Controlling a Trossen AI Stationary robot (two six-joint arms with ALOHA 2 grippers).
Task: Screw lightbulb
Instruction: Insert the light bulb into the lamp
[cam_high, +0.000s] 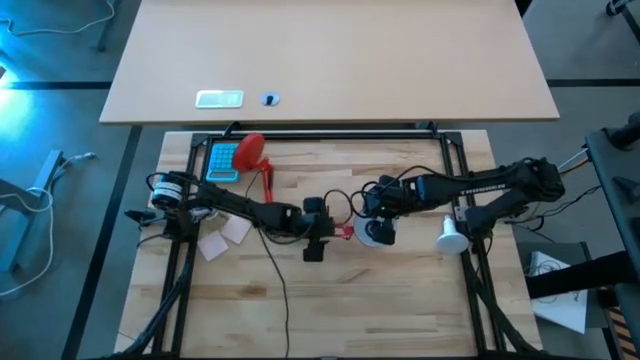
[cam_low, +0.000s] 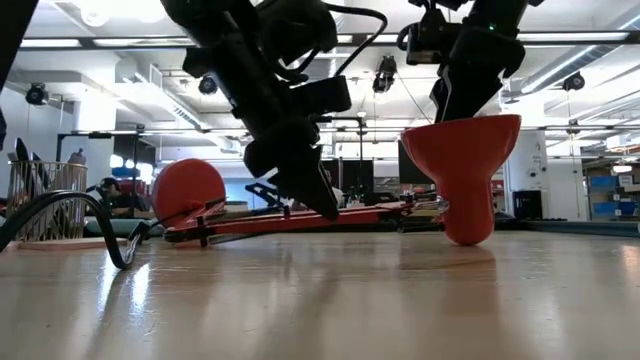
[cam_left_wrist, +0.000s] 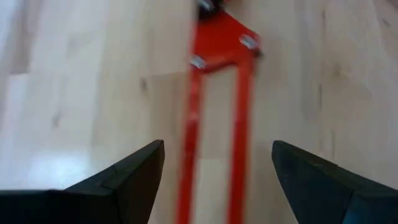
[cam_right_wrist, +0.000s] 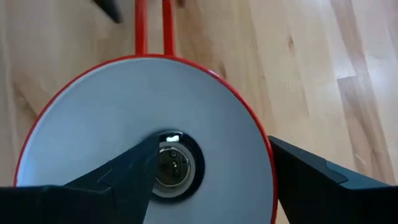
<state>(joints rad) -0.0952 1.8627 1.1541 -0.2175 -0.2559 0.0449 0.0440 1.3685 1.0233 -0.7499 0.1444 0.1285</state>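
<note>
The wooden bench (cam_high: 400, 300) is carrying a red desk lamp lying on its side, with both dark arms reaching in toward the middle.

The left arm is stretching in from the bench's left side. Its left tool (cam_high: 314, 243) is hanging low over the lamp's red arm (cam_left_wrist: 214, 124); in the left wrist view its two fingers (cam_left_wrist: 134, 171) are standing wide apart, one on either side of the paired red bars, and whether they are touching the bars cannot be told.

The right arm is reaching in from the right. Its right tool (cam_high: 372, 225) is sitting directly above the red lamp shade (cam_right_wrist: 149, 124), which is resting mouth-up on the bench. In the right wrist view the fingers (cam_right_wrist: 317, 177) are standing well apart, straddling the right rim of the shade, whose white interior and empty socket (cam_right_wrist: 173, 165) are facing the camera. In the low view the shade (cam_low: 462, 175) is appearing as a red funnel beneath this arm.

The lamp's round red base (cam_high: 249, 152) is lying toward the rear left of the bench, beside a blue keypad (cam_high: 222, 160).

The lightbulb (cam_high: 450, 236) is lying on the bench near its right edge, just beside the right arm and well apart from the shade, held by neither tool.
</note>
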